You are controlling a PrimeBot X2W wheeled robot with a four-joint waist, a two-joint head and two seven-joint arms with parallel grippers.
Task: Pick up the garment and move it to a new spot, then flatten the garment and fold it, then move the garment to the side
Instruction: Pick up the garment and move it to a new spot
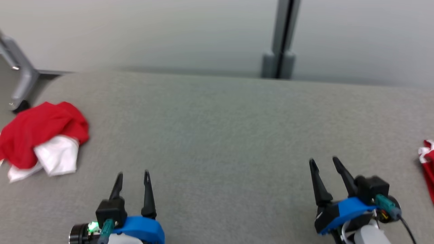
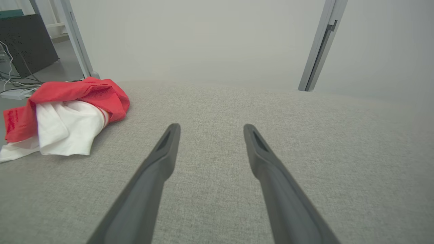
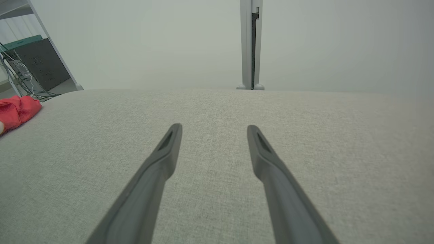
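A crumpled red and white garment lies at the far left of the grey table, near its left edge; the left wrist view has this garment up and to the left of the fingers, and the right wrist view catches a red corner of the garment at its left border. My left gripper hovers near the front edge, right of the garment and apart from it, open and empty. My right gripper stands open and empty at the front right.
Another red and white cloth pokes in at the table's right edge. A grey post rises behind the far edge, and a grey frame leg stands beyond the left corner. A dark box with cables sits off the table.
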